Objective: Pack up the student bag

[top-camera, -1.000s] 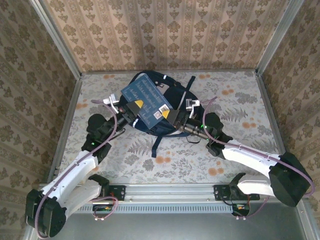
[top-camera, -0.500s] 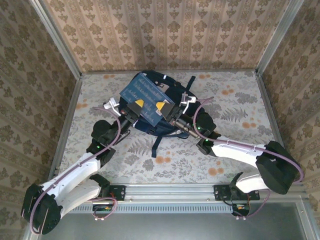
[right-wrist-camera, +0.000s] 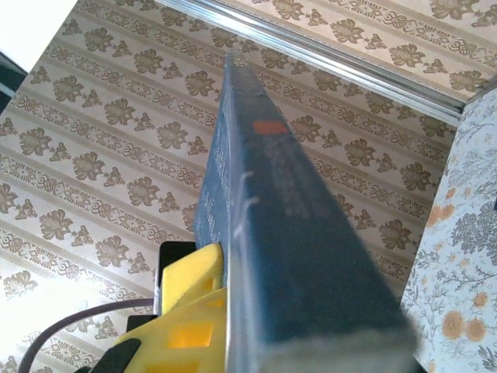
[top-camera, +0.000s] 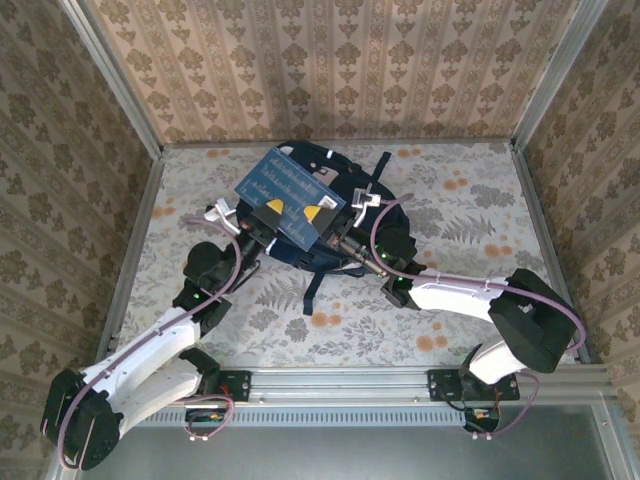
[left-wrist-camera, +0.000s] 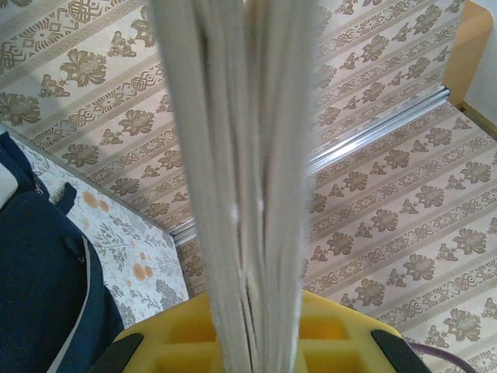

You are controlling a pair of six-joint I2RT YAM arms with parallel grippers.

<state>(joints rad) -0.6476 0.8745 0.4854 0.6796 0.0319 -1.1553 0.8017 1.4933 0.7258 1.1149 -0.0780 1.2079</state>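
Observation:
A blue book (top-camera: 288, 192) hangs tilted above the student bag (top-camera: 345, 180), a dark navy backpack lying at the middle back of the table. My left gripper (top-camera: 271, 210) is shut on the book's near left edge; in the left wrist view its yellow fingers (left-wrist-camera: 342, 330) clamp the white page edges of the book (left-wrist-camera: 241, 179), with the bag (left-wrist-camera: 39, 272) at lower left. My right gripper (top-camera: 316, 214) is shut on the book's near right edge. The right wrist view has a yellow finger (right-wrist-camera: 186, 272) pressed flat against the cover beside the book's spine (right-wrist-camera: 295, 233).
The table wears a floral cloth (top-camera: 480, 210) with free room right, left and in front of the bag. A dark strap (top-camera: 312, 285) trails toward the near side. Wallpapered walls and metal rails (top-camera: 130, 250) close the table in. The arms' base rail (top-camera: 340, 385) runs along the near edge.
My right gripper moved left to the book and shut on its near right edge. The book swung slightly left and tilted. The left gripper kept its hold.

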